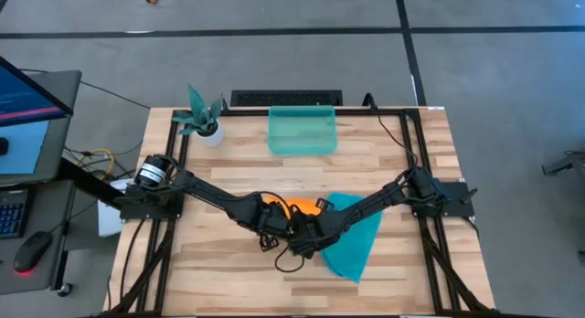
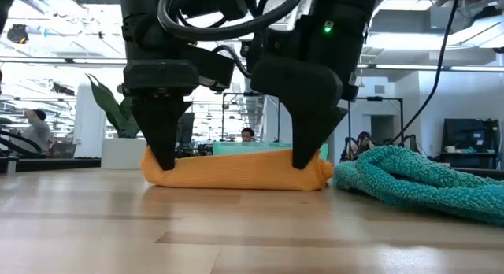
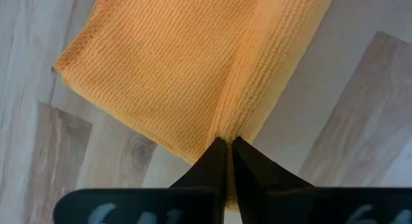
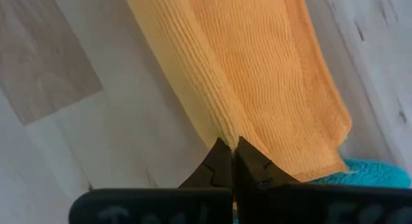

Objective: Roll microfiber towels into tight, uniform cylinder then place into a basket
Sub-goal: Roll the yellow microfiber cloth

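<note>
The orange-yellow microfiber towel lies on the table as a low, long, folded bundle. In the high view it is mostly hidden under both arms. My left gripper is shut on it near its left end, and my right gripper is shut on it near its right end. The teal-blue towel lies rumpled on the table just right of the orange one, held by neither gripper. The teal-green basket stands near the far edge. My left gripper pinches a raised fold at the orange towel's near edge between its two fingertips. The fingers come from above, pointing steeply down. The towel stays flat on the table. My right gripper pinches the thick folded edge of the orange towel between its fingertips, near the end beside the teal towel. It comes from above, slanting down. The towel rests on the table.
A potted plant stands at the far left corner. Black frame rails run along the table's sides. Bare wood shows along the near edge. A desk with a monitor stands left of the table.
</note>
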`<state>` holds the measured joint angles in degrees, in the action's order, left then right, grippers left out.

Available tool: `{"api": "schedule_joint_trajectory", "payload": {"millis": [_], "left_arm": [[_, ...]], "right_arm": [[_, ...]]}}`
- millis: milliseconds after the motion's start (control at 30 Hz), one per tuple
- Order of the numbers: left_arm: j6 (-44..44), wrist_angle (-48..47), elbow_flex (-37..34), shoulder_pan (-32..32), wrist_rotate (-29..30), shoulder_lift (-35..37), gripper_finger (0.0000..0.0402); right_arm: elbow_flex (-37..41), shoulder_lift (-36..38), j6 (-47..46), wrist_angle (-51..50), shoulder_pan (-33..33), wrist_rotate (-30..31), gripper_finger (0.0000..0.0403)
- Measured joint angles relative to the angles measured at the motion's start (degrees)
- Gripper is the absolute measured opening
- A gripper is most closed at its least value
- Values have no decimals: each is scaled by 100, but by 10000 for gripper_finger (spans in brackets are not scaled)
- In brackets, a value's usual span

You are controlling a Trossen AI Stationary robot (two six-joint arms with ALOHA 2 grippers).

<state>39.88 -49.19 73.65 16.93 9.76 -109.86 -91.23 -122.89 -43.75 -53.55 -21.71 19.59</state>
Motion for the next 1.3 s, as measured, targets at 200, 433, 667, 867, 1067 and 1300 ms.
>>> {"api": "schedule_joint_trajectory", "payload": {"millis": [200, 433, 667, 867, 1067, 1300], "left_arm": [[-89, -4, 0, -33, -32, 0, 6], [-253, -135, 10, -31, -45, 3, 6], [-467, -245, 13, -31, 82, 42, 6], [-586, -272, 13, -27, 146, 52, 6], [-618, -267, 13, -26, 151, 55, 6], [-715, -268, 11, 87, 232, 83, 6]], "right_arm": [[34, -3, 195, 9, 35, -87, 10], [34, -13, 611, 36, 35, -75, 10], [36, -15, 864, 79, 34, -67, 10], [43, -22, 1185, 84, -65, 59, 10], [45, -22, 1289, 66, -200, 291, 10], [45, -22, 1292, 8, -214, 453, 9]]}}
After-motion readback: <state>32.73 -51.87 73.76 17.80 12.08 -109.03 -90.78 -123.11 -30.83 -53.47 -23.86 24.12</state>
